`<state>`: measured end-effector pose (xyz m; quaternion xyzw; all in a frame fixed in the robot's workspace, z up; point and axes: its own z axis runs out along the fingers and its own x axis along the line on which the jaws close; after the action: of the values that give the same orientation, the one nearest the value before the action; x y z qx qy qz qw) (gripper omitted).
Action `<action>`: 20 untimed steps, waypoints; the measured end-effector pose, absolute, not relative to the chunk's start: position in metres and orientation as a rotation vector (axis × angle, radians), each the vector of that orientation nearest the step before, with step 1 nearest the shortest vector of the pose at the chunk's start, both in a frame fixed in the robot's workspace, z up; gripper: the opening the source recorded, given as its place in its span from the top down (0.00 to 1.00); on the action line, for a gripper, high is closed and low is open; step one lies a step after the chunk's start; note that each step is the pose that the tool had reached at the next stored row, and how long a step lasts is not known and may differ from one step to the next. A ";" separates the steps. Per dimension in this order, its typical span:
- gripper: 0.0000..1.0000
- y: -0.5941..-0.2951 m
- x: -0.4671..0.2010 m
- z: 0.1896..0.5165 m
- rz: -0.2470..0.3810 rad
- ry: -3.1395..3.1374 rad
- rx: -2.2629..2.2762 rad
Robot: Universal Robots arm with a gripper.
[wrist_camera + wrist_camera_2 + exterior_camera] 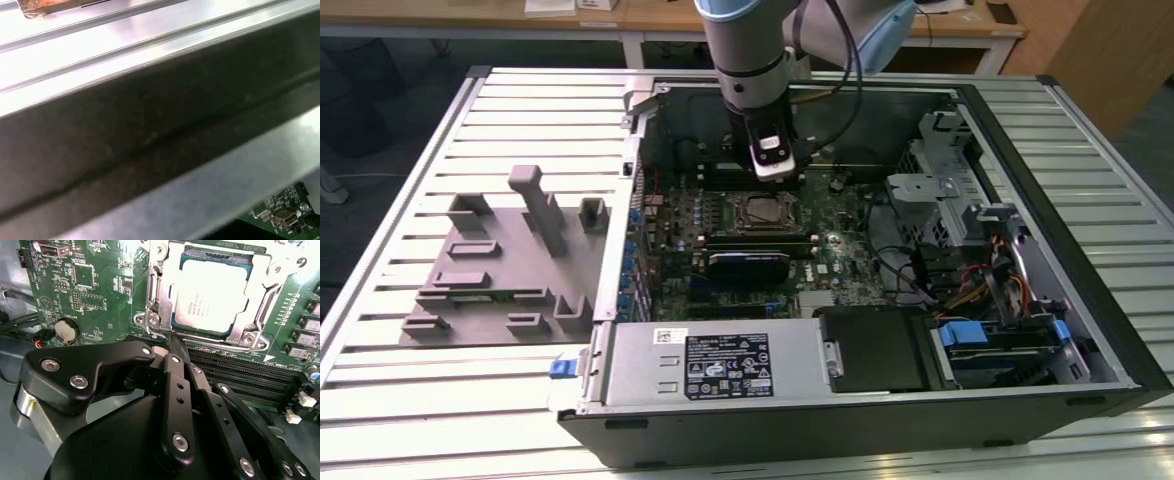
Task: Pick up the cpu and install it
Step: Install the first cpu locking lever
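Inside the open computer case [1067, 300], the cpu [212, 292] lies flat in its socket frame [155, 295], plate up, square; memory slots [250, 380] run beside it. The hand [172, 347] hovers just beside the socket, fingers pressed together, holding nothing; the grey tray [494, 270] sits on the tabletop [400, 400] at the exterior view's left.

This looks like a robotics lab or test workshop. An open desktop computer case [881, 270] lies on its side on a worktop [400, 400] made of ribbed aluminium profile slats, its green motherboard [720, 220] bared. Beside the case, at the exterior view's left, sits a grey moulded tray [494, 270] with shaped holders for parts. A pale industrial robot arm [747, 50] reaches down into the case. Behind the worktop stand pale wooden desks [587, 15] with papers on them, over a dark floor [374, 90].
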<state>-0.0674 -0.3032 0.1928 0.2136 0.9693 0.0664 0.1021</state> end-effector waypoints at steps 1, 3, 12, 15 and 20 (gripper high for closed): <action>0.89 -0.303 -0.067 0.193 0.196 2.862 0.631; 0.89 -0.305 -0.067 0.193 0.198 2.862 0.631; 0.89 -0.305 -0.067 0.207 0.213 2.863 0.633; 0.89 -0.305 -0.067 0.212 0.213 2.863 0.633; 0.89 -0.305 -0.067 0.215 0.213 2.863 0.633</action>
<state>-0.0668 -0.3054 0.2150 0.2142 0.9689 0.0723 0.1008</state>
